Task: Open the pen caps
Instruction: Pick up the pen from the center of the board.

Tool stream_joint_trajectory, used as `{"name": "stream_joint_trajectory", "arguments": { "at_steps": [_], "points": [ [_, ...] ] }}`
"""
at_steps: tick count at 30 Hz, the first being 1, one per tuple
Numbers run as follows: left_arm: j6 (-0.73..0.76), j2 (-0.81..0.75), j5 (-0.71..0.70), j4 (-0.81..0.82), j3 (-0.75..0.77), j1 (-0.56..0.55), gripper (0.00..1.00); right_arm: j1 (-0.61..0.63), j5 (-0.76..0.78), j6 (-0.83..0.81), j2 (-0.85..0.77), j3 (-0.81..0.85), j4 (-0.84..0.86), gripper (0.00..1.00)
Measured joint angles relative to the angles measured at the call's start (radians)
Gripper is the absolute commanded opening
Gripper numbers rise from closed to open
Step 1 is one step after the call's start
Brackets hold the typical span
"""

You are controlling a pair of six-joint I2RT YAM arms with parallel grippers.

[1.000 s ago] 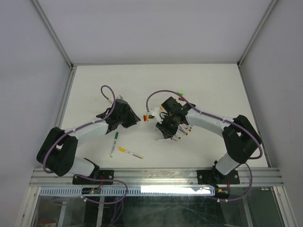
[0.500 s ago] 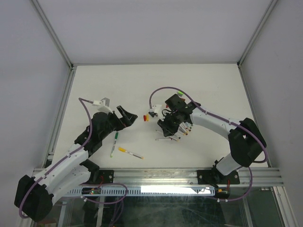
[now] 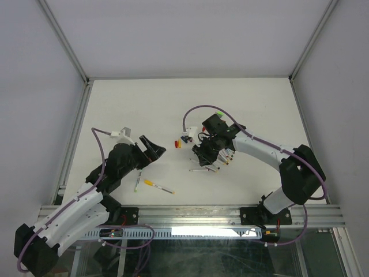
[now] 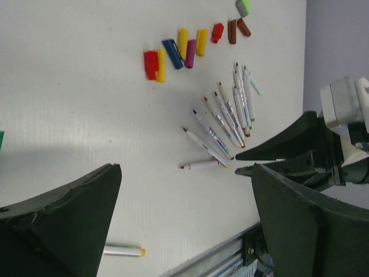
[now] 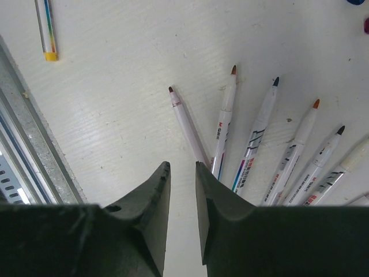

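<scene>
My left fingers point(image 4: 69, 219) are wide and empty, my right fingers point(image 5: 144, 213) narrow beside the pens point(image 5: 262, 124); one bump could scatter them.

Most pen caps point(image 4: 202, 41) lie loose on the white table point(image 4: 75, 115), off their pens, strung out in a ragged curved row. At one end a red cap point(image 4: 151, 63) touches a yellow cap point(image 4: 161, 64), and close beside them come a blue cap point(image 4: 172, 53), a second yellow cap point(image 4: 183, 43) and a purple cap point(image 4: 190, 53). Farther along lie a small red cap point(image 4: 217, 32), two dark red caps point(image 4: 232, 32) side by side, and a pale green cap point(image 4: 242, 7) at the far end.
</scene>
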Motion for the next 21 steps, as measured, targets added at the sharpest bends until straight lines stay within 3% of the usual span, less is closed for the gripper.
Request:
{"name": "stream_joint_trajectory", "arguments": {
  "at_steps": [6,11,21],
  "points": [
    [-0.117,0.019,-0.235,-0.203,0.1,-0.247,0.99,-0.002,-0.006,0.0,-0.002,0.0,0.0,0.26],
    [-0.272,0.142,-0.388,-0.341,0.158,-0.383,0.99,-0.002,-0.009,0.0,-0.003,0.0,0.0,0.26],
    [-0.588,0.346,-0.449,-0.591,0.242,-0.409,0.98,-0.002,-0.004,0.0,-0.003,0.0,0.0,0.27]
  ]
}}
